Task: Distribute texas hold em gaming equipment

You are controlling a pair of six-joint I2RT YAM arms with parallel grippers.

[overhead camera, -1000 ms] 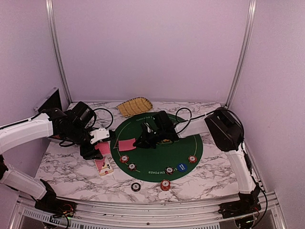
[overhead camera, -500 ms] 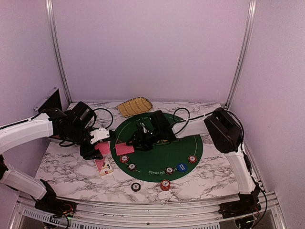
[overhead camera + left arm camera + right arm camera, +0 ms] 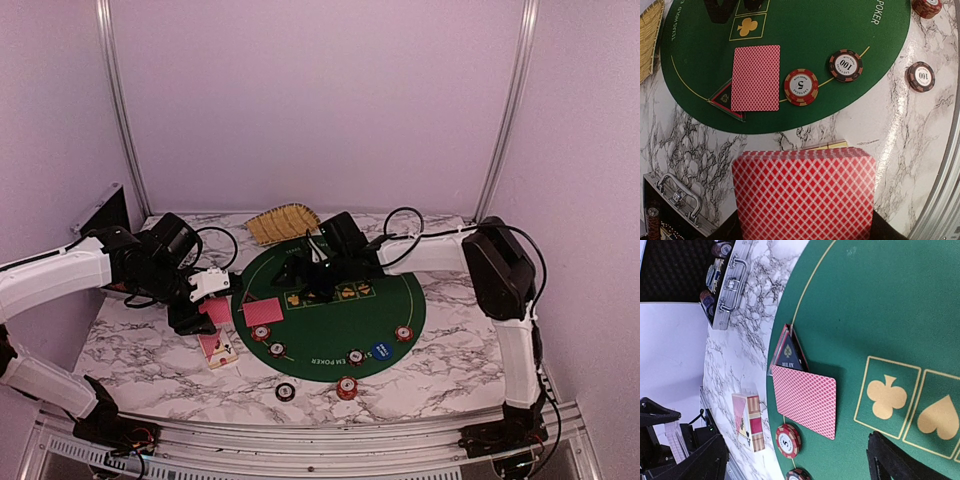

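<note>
Marble table carries a green mat in its middle. Near the left edge we see the left gripper, its jaws closed on a deck of red-backed cards. One single card lies face down on the mat's left part, partly covering the black triangular button. Toward the far edge the right gripper hangs, jaws wide and empty. Along the mat's near border lie striped chips and the blue button.

Triangular button: partly under the dealt card, ahead of the left claw. Card box: a sliver past the clamped deck, which is cropped below and masks the fingers. Case, basket: cropped, claw's left.
</note>
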